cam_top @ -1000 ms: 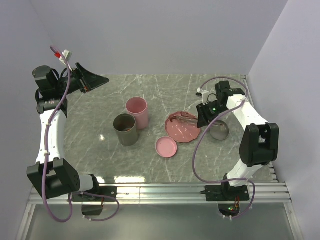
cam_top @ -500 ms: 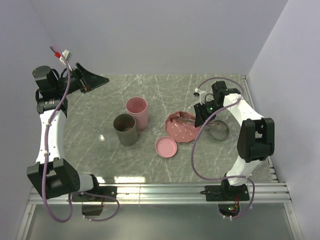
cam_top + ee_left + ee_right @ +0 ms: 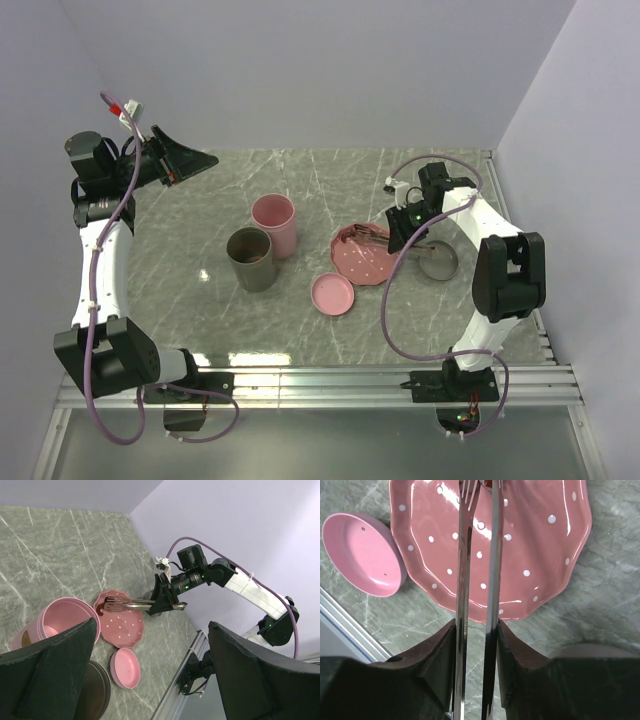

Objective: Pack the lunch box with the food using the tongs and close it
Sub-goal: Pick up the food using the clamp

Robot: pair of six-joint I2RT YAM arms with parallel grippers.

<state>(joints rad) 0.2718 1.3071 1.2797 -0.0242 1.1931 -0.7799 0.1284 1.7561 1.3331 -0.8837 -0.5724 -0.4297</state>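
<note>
My right gripper (image 3: pixel 476 630) is shut on the tongs (image 3: pixel 494 555), both slim metal arms pressed between its fingers. The tongs reach over the pink speckled plate (image 3: pixel 366 260) to its far rim. A small dark red-brown piece of food (image 3: pixel 101 610) sits at their tips there; in the right wrist view only a sliver of it (image 3: pixel 487 483) shows. The lunch box stands left of the plate as a pink round container (image 3: pixel 274 224) and a grey one (image 3: pixel 250 259), both uncovered. My left gripper (image 3: pixel 186 160) hangs open, high at the far left.
A pink lid (image 3: pixel 332 294) lies in front of the plate, hollow side up. A grey lid (image 3: pixel 438 262) lies right of the plate, under my right arm. The metal rail (image 3: pixel 320 380) runs along the table's near edge, and the walls close in on three sides.
My right gripper has moved a little left and lower with the tongs, whose arms now stand closer together. The left arm has not moved.
</note>
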